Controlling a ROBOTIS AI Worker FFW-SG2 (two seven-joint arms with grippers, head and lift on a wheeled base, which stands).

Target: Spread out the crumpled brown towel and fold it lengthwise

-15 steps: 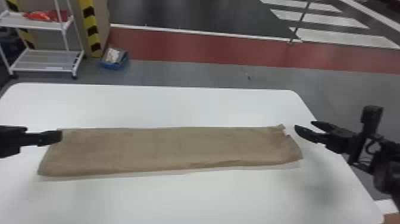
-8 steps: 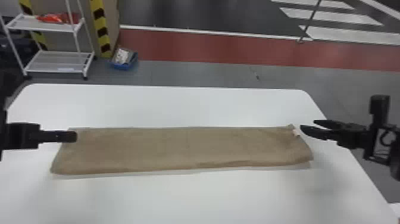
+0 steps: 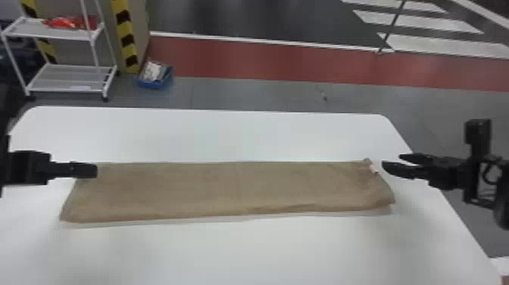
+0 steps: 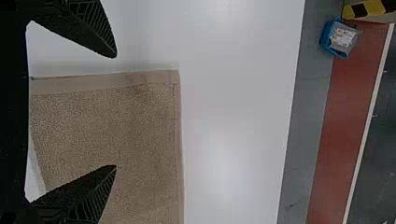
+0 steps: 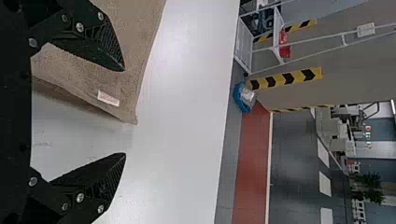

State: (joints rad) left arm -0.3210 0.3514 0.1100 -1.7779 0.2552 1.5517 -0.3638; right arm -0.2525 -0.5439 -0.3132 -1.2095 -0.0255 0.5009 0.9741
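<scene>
Finishing the lengthwise fold, seemingly, with the brown towel (image 3: pixel 227 189) flat in a long strip across the counter (image 3: pixel 246 250). Next, probably lift away left end effector (image 4: pixel 116 112) and right end effector (image 5: pixel 124 112), both spread, gripping nothing, using open room toward far and near edges.

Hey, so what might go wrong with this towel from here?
The left gripper hovers open at the towel's left end; dipping lower, it might drag that corner askew. The right gripper, also open, sits by the corner with the pale tag and could snag it. The near edge lies flat toward the right, but pressing there may set a crease.
</scene>
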